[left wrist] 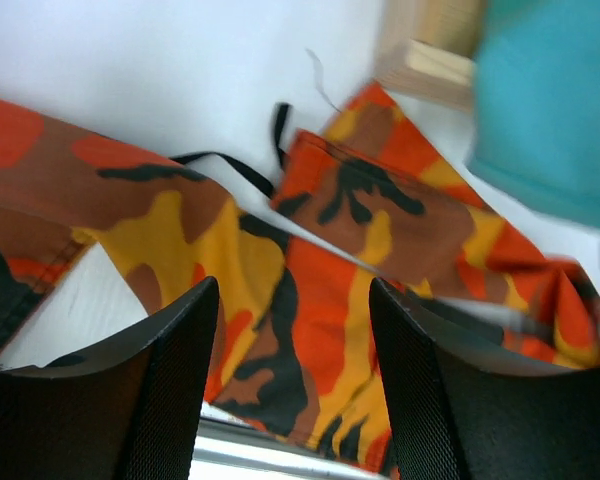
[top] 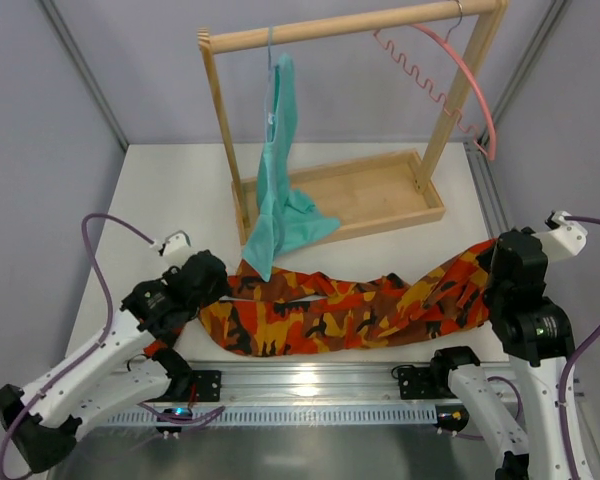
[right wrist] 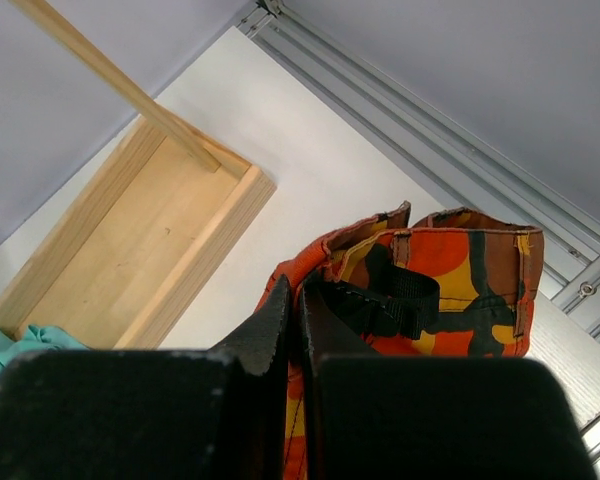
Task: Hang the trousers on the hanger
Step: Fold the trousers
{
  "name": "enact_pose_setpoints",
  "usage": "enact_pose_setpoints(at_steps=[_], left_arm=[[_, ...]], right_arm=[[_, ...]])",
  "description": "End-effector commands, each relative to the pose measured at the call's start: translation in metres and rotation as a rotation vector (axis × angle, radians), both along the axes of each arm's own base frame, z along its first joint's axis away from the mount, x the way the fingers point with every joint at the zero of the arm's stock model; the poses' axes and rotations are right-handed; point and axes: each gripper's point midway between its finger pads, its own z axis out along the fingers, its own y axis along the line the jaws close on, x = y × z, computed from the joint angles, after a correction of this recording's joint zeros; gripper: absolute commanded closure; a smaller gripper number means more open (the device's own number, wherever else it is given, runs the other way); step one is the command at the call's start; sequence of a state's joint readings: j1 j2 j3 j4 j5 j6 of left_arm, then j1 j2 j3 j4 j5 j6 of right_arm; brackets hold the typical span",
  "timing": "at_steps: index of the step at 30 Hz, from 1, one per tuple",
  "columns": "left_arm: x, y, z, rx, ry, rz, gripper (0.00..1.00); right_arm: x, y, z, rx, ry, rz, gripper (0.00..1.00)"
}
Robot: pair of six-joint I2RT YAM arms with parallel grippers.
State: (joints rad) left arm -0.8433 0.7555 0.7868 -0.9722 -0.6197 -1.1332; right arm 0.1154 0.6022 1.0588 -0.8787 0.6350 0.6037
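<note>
The camouflage trousers [top: 350,310] lie stretched across the front of the white table. The pink hanger [top: 460,70] hangs from the right end of the wooden rail. My left gripper [top: 212,280] is open just above the leg cuffs at the trousers' left end; the left wrist view shows the camouflage cloth [left wrist: 300,330] between the spread fingers [left wrist: 170,370]. My right gripper [top: 495,270] is shut on the waistband end, which is lifted off the table; the right wrist view shows its jaws pinching the waistband [right wrist: 440,270] by a black strap [right wrist: 390,300].
A wooden rack with a tray base [top: 380,195] stands at the back of the table. A teal garment [top: 280,170] hangs from its rail on a thin hanger, its hem trailing near the trousers' left end. A metal rail [top: 320,380] runs along the front edge.
</note>
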Motion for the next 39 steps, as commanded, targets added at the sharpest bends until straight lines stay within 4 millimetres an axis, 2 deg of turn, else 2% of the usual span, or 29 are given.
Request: enact_pose_setpoints(at_steps=[1,3,4,8,9,10,13,14,15,19,22,23,24,25,28,29,33,34,39], left_arm=[[0.021,0.004,-0.017,-0.079,0.103,0.037,0.37],[0.023,0.01,-0.023,-0.147,0.14,0.069,0.36],[0.03,0.031,-0.021,-0.164,0.127,0.155,0.32],[0.031,0.074,-0.016,-0.155,0.113,0.328,0.18],[0.03,0.078,-0.017,-0.153,0.119,0.344,0.11],[0.03,0.082,-0.019,-0.148,0.127,0.362,0.09],[0.032,0.095,-0.033,-0.134,0.157,0.434,0.08],[0.037,0.099,-0.035,-0.125,0.162,0.443,0.09],[0.044,0.099,-0.031,-0.127,0.142,0.439,0.1],[0.085,0.061,-0.013,-0.23,0.066,0.207,0.17],[0.094,0.036,-0.029,-0.301,0.113,0.088,0.18],[0.095,0.026,-0.034,-0.336,0.126,0.04,0.19],[0.091,0.02,-0.052,-0.332,0.175,0.016,0.2],[0.091,0.017,-0.059,-0.329,0.192,0.003,0.21],[0.095,0.002,-0.077,-0.325,0.229,-0.056,0.23],[0.098,-0.003,-0.078,-0.326,0.221,-0.079,0.23],[0.098,-0.016,-0.102,-0.307,0.272,-0.117,0.26],[0.09,-0.021,-0.115,-0.305,0.305,-0.126,0.27],[0.083,-0.037,-0.139,-0.301,0.332,-0.159,0.3]], right_arm=[[0.01,-0.006,0.014,-0.006,-0.078,-0.046,0.96],[0.011,-0.008,0.008,-0.013,-0.064,-0.053,0.96],[0.012,-0.008,0.006,-0.016,-0.059,-0.057,0.96],[0.017,-0.008,-0.006,-0.021,-0.032,-0.056,0.96],[0.018,-0.007,-0.01,-0.022,-0.021,-0.053,0.96],[0.018,-0.007,-0.014,-0.021,-0.01,-0.054,0.96],[0.015,-0.005,-0.034,0.007,0.036,-0.057,0.96],[0.01,-0.005,-0.042,0.013,0.073,-0.064,0.96],[0.005,-0.009,-0.042,0.006,0.081,-0.089,0.97],[-0.009,-0.011,-0.033,0.012,0.076,-0.101,0.96],[-0.015,-0.004,-0.029,0.04,0.03,-0.051,0.96],[-0.015,-0.004,-0.029,0.044,0.016,-0.049,0.96],[-0.016,-0.004,-0.027,0.043,0.004,-0.049,0.96],[-0.017,-0.004,-0.025,0.043,-0.003,-0.047,0.96],[-0.015,-0.002,-0.024,0.05,-0.004,-0.035,0.96],[-0.014,0.0,-0.027,0.056,0.002,-0.027,0.96],[-0.011,0.004,-0.034,0.069,0.001,-0.007,0.96],[-0.011,0.005,-0.034,0.071,0.0,-0.006,0.96],[-0.012,0.002,-0.039,0.051,0.023,-0.014,0.96]])
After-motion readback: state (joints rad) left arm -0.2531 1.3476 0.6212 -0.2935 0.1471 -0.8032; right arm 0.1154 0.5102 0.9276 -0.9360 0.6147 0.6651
